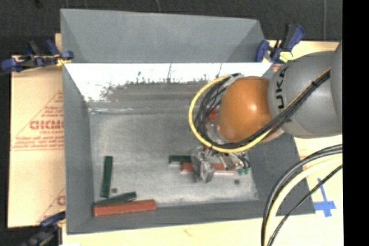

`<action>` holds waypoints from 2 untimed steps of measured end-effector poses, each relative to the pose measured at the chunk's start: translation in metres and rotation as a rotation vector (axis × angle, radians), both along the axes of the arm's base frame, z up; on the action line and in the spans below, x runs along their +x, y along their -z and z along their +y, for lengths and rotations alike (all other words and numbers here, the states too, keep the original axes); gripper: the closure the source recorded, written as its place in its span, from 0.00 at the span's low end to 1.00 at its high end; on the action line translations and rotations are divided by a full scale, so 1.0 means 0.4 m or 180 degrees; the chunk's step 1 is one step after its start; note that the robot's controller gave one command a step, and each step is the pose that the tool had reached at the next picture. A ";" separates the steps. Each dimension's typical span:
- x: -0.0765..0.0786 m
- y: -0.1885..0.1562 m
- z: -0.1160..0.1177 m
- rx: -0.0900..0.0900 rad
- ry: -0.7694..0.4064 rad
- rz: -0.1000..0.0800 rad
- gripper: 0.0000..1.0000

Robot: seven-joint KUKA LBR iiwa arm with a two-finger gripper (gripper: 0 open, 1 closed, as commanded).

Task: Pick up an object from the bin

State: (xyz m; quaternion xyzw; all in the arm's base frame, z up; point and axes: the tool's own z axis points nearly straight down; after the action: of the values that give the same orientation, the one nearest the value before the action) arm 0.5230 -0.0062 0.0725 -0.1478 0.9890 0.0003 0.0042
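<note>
- Camera view from above: the arm (308,95) reaches in from the right, its orange cover (245,109) hanging over the right half of the grey bin (78,141).
- Yellow and black cables (198,115) loop round the left side of the cover.
- Below the cover, the jaws are down at the bin floor, right of centre and toward the front wall. Whether they are spread or pressed together cannot be told.
- At the jaws lies a small cluster. A short dark green stick (179,159) pokes out to the left, with a red piece (186,167) just below it.
- Both meet the metal of the jaws, and it cannot be told whether either is pinched.
- Well apart, near the front left corner, a dark green rod (106,176) lies pointing toward the back wall.
- At its near end a second green rod (120,197) lies crosswise.
- Just beside that one, a long reddish-brown bar (125,208) runs along the front wall.
</note>
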 end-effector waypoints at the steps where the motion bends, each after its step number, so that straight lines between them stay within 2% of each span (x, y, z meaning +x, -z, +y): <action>1: -0.015 -0.116 -0.029 -0.0005 -0.0207 0.0036 1.00; 2: 0.147 -0.015 -0.221 -0.0012 -0.0233 0.0007 0.00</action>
State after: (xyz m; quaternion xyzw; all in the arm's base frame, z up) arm 0.5819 -0.0948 0.0784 -0.1840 0.9829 -0.0012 0.0028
